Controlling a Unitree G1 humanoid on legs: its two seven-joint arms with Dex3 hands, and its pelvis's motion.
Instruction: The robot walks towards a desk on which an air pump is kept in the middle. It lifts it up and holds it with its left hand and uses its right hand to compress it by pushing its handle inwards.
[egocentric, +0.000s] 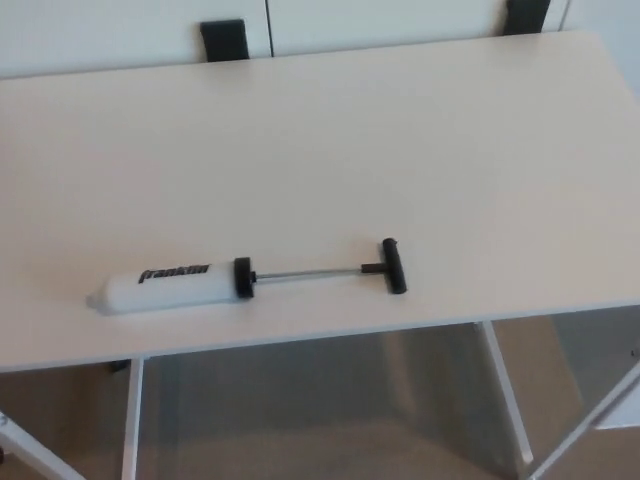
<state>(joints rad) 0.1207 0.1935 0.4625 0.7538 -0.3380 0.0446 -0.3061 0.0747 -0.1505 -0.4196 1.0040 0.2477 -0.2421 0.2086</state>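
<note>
While its handle (394, 265) sticks out, air pump (175, 283) lies on desk (400, 130)

Pale desk (400, 130) on white legs (505, 400), tan floor (320, 450) beneath, 2 black brackets (224, 40) behind.

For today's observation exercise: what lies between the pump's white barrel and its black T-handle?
In the head view, a thin metal rod runs from the black collar on the white barrel to the T-handle, fully extended.
</note>
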